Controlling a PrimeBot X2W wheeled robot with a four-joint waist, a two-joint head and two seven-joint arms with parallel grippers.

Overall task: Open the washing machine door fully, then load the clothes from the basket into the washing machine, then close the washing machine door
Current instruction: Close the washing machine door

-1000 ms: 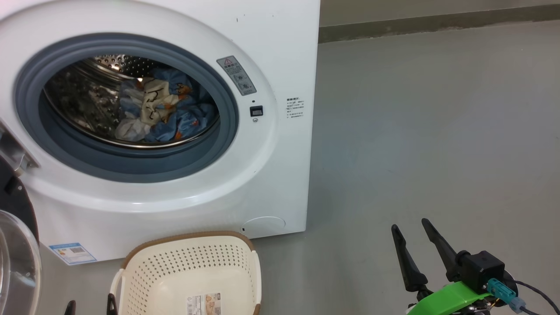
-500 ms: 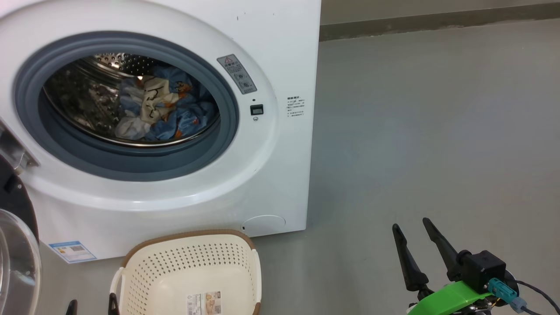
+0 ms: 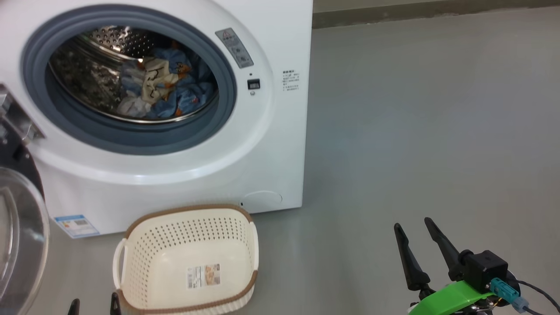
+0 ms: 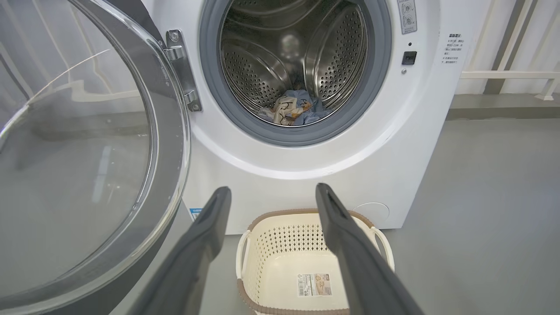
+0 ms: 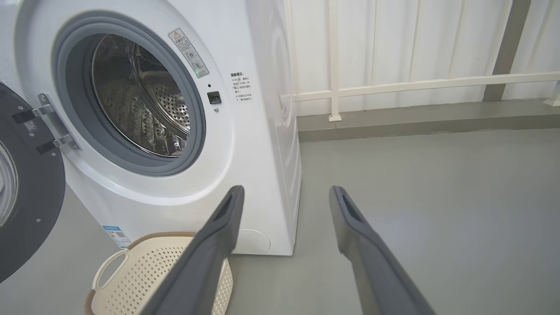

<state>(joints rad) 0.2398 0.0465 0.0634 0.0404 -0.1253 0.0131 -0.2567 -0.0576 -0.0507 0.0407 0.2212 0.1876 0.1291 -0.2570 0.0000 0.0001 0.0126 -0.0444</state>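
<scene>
The washing machine door point(image 4: 170, 144) stood swung wide. The clothes point(image 3: 162, 94) lay in the drum of the washing machine point(image 3: 280, 144), and the basket point(image 3: 188, 206) on the floor held nothing. I judged the unloading was still left. My left tool point(image 4: 269, 192) and right tool point(image 5: 284, 192) hung low, both spread, gripping nothing.

I see light-blue clothes point(image 3: 162, 94) printed orange-red, a cream-white perforated basket point(image 3: 183, 229) rimmed brown, and a white washing machine point(image 3: 280, 144) with a grey gasket point(image 3: 131, 142).
</scene>
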